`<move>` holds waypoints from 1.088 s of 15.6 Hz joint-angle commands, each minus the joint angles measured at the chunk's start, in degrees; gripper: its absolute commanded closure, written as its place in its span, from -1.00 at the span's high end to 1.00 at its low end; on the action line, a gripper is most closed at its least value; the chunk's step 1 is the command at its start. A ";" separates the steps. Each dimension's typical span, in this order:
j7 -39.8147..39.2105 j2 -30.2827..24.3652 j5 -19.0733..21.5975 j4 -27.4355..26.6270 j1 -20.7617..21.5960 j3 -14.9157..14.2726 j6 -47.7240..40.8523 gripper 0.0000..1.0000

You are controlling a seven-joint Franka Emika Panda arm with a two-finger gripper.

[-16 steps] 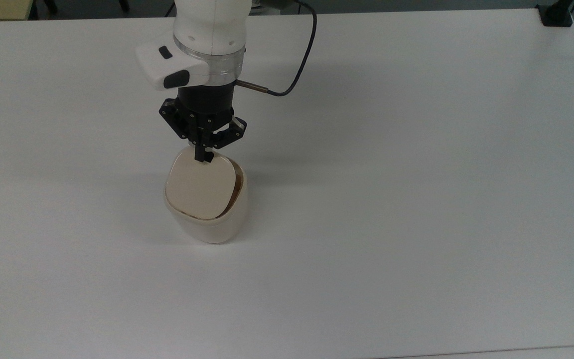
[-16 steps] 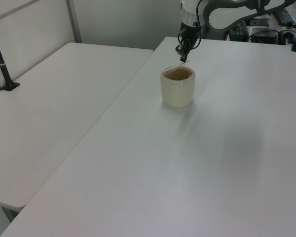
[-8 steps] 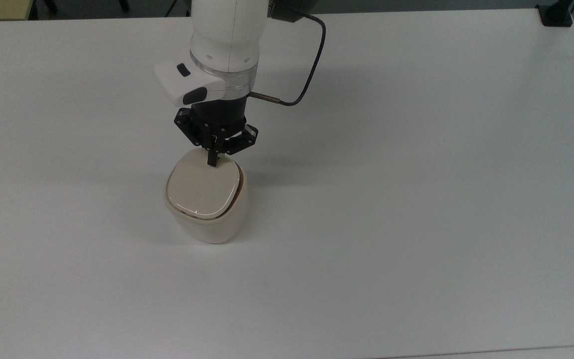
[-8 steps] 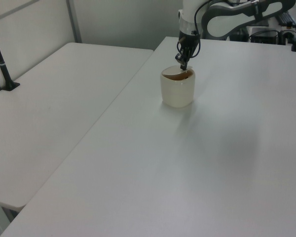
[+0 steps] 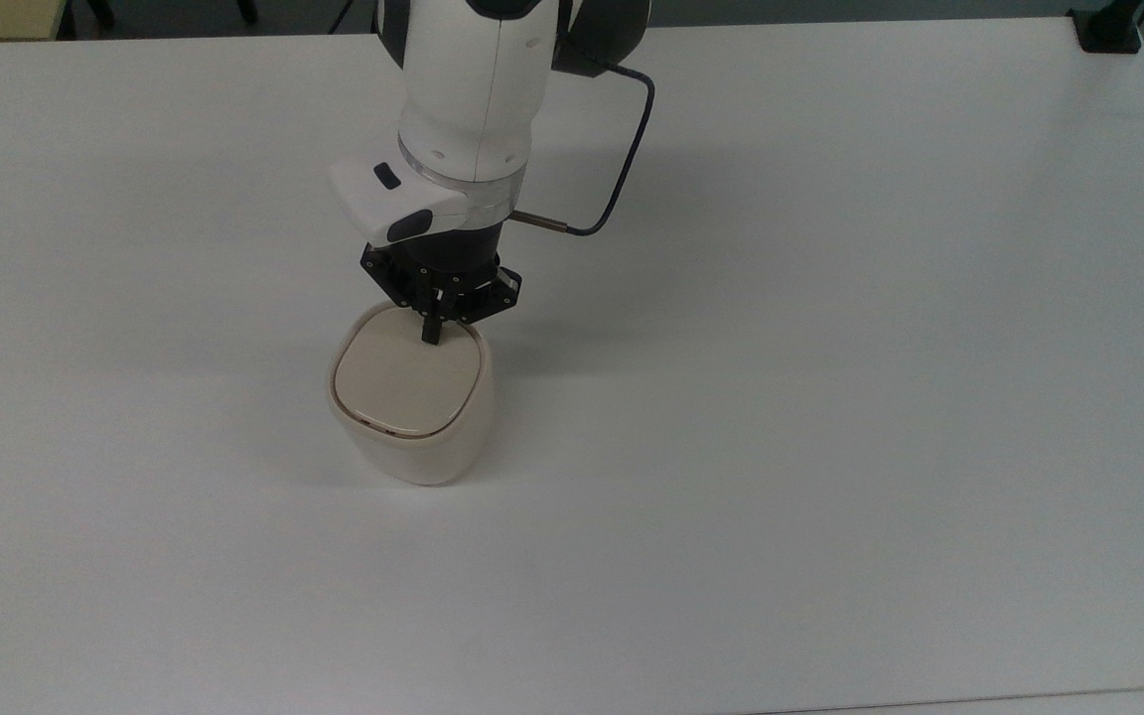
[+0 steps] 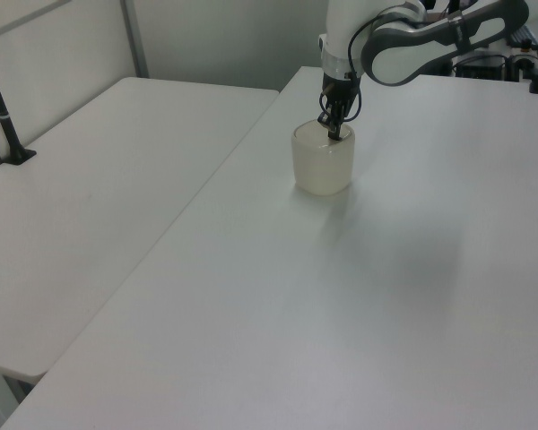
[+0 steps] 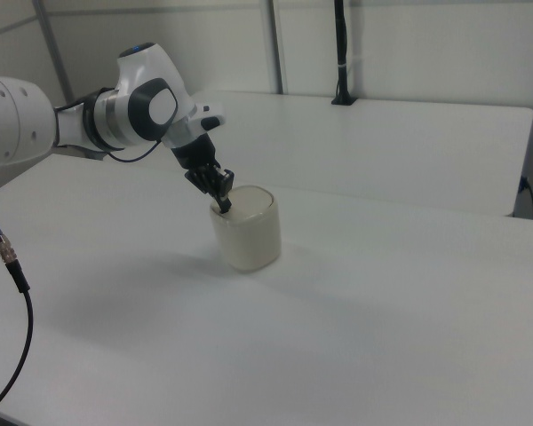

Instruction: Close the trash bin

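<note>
The trash bin [image 5: 413, 452] [image 6: 323, 170] [image 7: 247, 235] is a small cream-beige tub standing on the white table. Its flat beige lid [image 5: 405, 382] lies level inside the rim, with only a thin dark seam around it. My gripper [image 5: 430, 336] [image 6: 334, 134] [image 7: 224, 209] points down with its black fingers shut together. The fingertips press on the lid's far edge in the top view, on the top view's right half of that edge. Nothing is held between the fingers.
The bin stands on a wide white table [image 5: 830, 397]. A second white table [image 6: 90, 206] adjoins it on the left view's left. A black cable [image 5: 622, 159] loops off the wrist. Black posts [image 5: 1108, 30] [image 6: 4, 116] stand at the table edges.
The lid went from tilted, with a dark gap on the top view's right, to flat in the rim. My gripper moved down and toward the top view's right, following the lid's edge.
</note>
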 commanded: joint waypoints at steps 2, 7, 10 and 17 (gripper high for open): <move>1.50 0.20 -0.91 -0.23 0.69 -0.15 -1.13 -1.00; 1.06 -4.72 -0.39 0.13 2.26 0.03 -4.20 -0.97; -0.86 -8.50 -0.04 0.13 4.28 0.03 -8.94 -0.97; -12.90 -15.09 8.74 -0.40 5.26 0.12 -19.32 -0.97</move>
